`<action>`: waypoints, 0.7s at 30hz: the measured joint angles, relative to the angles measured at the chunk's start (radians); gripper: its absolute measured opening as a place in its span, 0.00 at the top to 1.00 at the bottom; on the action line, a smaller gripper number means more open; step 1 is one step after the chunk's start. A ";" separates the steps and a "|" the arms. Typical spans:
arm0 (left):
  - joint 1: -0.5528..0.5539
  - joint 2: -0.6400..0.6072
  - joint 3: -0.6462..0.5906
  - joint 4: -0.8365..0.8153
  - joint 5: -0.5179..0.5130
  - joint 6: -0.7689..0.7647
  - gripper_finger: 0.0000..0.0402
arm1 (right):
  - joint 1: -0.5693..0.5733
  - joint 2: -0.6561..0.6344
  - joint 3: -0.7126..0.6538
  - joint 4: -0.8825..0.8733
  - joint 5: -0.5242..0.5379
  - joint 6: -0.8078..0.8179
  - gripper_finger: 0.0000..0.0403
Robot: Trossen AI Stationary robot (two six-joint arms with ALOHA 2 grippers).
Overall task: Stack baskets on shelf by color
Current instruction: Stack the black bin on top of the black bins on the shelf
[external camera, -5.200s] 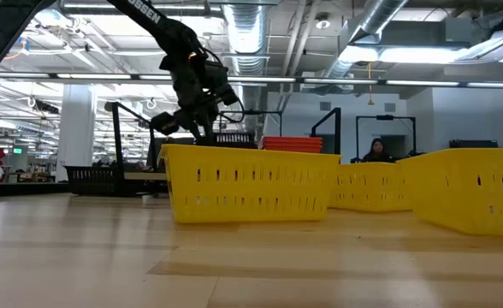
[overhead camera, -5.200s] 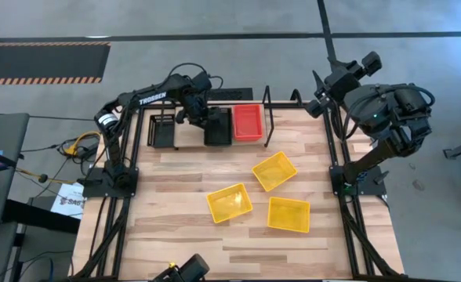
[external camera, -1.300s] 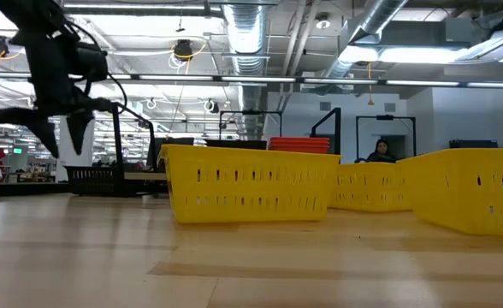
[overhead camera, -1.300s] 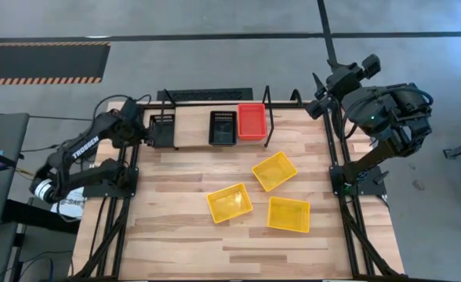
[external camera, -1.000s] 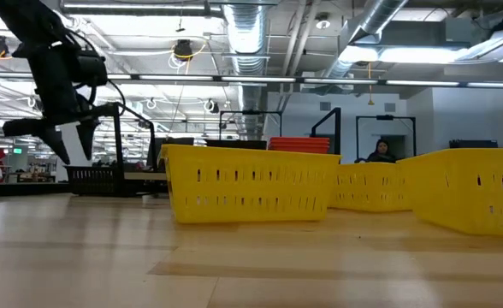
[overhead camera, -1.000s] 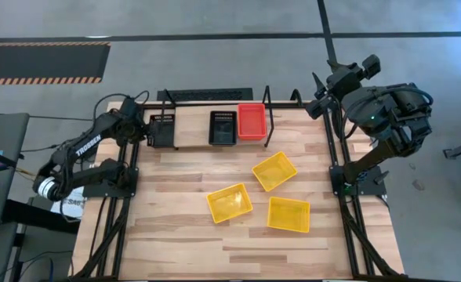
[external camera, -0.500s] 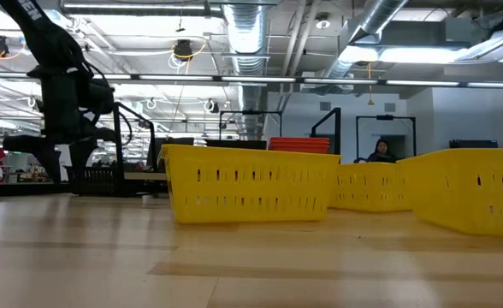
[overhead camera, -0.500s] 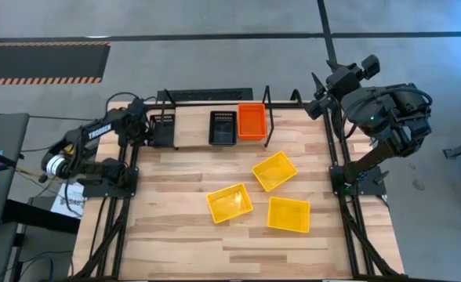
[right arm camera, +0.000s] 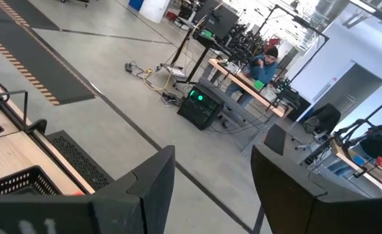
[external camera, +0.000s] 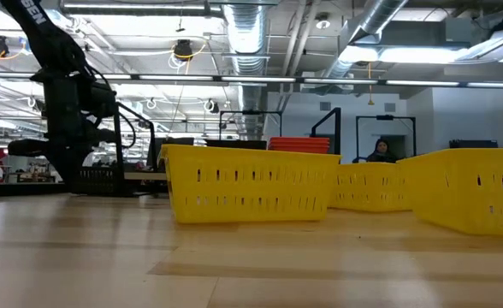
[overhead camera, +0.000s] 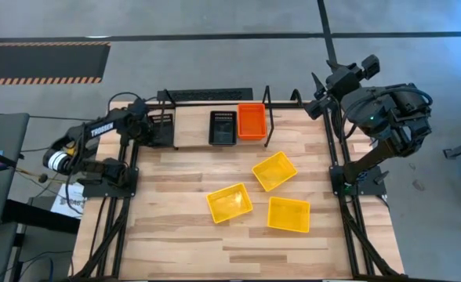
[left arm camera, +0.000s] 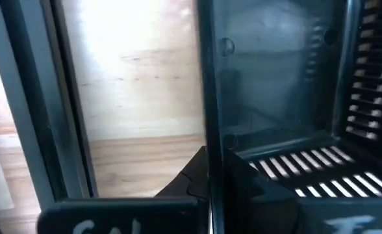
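From my seat the near quarter of the pale plank counter (overhead camera: pixel 176 243) lies bare, with smooth wood running out to its front edge. Farther in sit three yellow mesh-sided plastic baskets: one nearest on the right (overhead camera: pixel 288 215), one to its left (overhead camera: pixel 230 203) and one behind them, turned at an angle (overhead camera: pixel 274 171). They stand apart from one another, with strips of bare wood between them. In the low view the slotted wall of a yellow basket fills the middle ground.

Beyond those comes the shelf (overhead camera: pixel 191 133) — a light wooden board in a black wire frame with upright end loops — lying along the far edge of the counter. On its right part a black mesh basket (overhead camera: pixel 223 128) sits just beside a red-orange mesh basket (overhead camera: pixel 252 121), the two touching or nearly so. At its left end stands another black mesh basket (overhead camera: pixel 162 129).

My left gripper (overhead camera: pixel 142 128) is at that left end, and its fingers (left arm camera: pixel 197 182) are pinched together on the left wall of this black basket — the wrist view shows the thin dark rim running straight up between them, slotted mesh on one side and pale board on the other.

The right gripper (overhead camera: pixel 322 94) waits off the far right corner, past the counter's edge, with its fingers (right arm camera: pixel 152 175) spread apart over open floor.
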 joint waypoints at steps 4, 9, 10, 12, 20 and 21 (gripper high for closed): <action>0.000 -0.069 0.003 -0.049 0.006 0.015 1.00 | 0.000 0.000 0.000 0.000 0.000 0.000 0.45; 0.000 -0.233 0.077 -0.218 -0.068 0.023 1.00 | 0.000 0.000 0.000 0.000 0.000 0.000 0.45; 0.000 -0.272 0.099 -0.255 -0.078 0.021 1.00 | 0.000 0.000 0.000 0.000 0.000 0.000 0.45; 0.000 -0.354 0.150 -0.316 -0.097 0.005 1.00 | 0.000 0.000 0.000 -0.001 0.000 0.001 0.45; 0.000 -0.646 0.349 -0.355 -0.084 -0.080 1.00 | -0.056 0.000 0.000 -0.002 -0.034 0.042 0.45; 0.000 -0.670 0.373 -0.356 -0.086 -0.080 1.00 | -0.073 -0.001 0.000 -0.004 -0.069 0.035 0.45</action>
